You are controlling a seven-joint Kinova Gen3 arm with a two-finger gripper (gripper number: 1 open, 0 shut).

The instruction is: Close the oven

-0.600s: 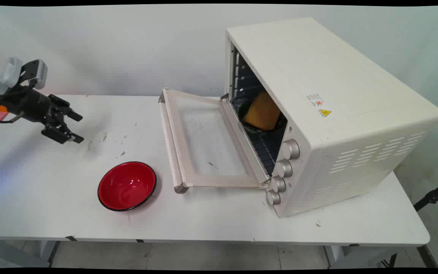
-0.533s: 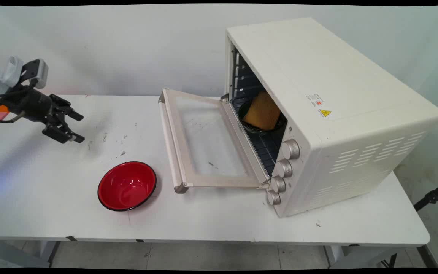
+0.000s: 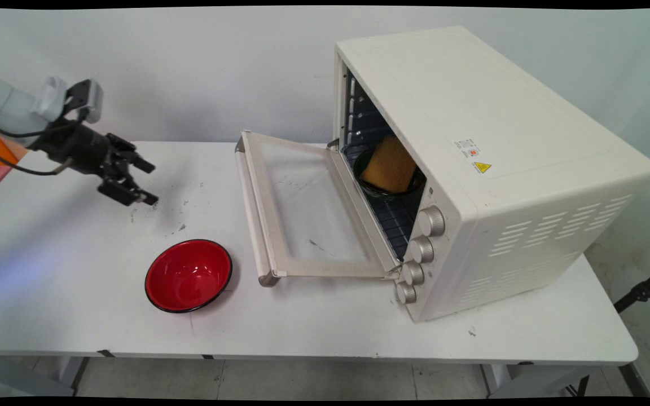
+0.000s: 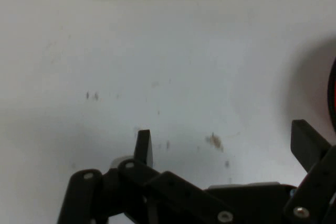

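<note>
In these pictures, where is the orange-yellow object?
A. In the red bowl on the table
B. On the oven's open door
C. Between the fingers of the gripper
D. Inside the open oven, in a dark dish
D. The orange-yellow object sits in a dark dish inside the oven, whose door lies open and bare; the red bowl is empty, and the gripper is open above the table, holding nothing.
</note>
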